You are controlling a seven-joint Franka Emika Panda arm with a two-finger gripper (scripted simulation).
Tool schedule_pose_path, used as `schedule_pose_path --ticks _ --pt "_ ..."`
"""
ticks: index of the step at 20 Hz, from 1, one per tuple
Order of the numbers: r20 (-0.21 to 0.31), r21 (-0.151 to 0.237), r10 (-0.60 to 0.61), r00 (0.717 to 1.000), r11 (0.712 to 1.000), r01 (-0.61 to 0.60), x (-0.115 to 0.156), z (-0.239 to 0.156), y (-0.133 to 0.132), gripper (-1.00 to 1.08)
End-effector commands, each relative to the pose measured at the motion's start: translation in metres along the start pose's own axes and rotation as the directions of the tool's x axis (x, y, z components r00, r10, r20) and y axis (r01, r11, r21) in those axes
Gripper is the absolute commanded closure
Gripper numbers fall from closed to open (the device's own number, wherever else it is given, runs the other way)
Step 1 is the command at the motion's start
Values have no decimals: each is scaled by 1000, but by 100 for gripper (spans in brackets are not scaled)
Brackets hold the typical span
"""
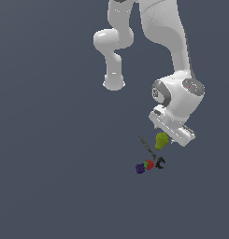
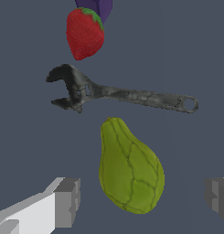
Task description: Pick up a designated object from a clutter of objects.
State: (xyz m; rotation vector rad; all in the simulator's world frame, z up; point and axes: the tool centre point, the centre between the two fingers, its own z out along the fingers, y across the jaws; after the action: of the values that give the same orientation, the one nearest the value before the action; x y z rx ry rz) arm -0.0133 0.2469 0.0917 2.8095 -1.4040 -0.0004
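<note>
With pear [image 2: 130, 169] lying on floor between wide-open, empty gripper [image 2: 143, 199] fingers, long axis square to closing line, narrow end toward wrench [image 2: 118, 93]: descend, then close.

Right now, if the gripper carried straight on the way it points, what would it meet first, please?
Most likely the yellow-green pear-like lump: the wrist view shows it between the open jaws of the gripper, nearer than the wrench. How far off it lies is unclear.
</note>
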Motion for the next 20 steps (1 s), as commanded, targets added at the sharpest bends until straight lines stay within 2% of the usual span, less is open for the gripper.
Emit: schedule_pose_path --ticks 1,6,14,20 --pt "0 1 5 1000 1000 -5 -1 1 0 -92" --pt "0 0 2 1000 1000 -2 -1 6 0 -92" --pt "0 1 4 1000 1000 -4 -1 41 1 -92" --pt "0 1 5 1000 1000 -5 -1 51 0 -92"
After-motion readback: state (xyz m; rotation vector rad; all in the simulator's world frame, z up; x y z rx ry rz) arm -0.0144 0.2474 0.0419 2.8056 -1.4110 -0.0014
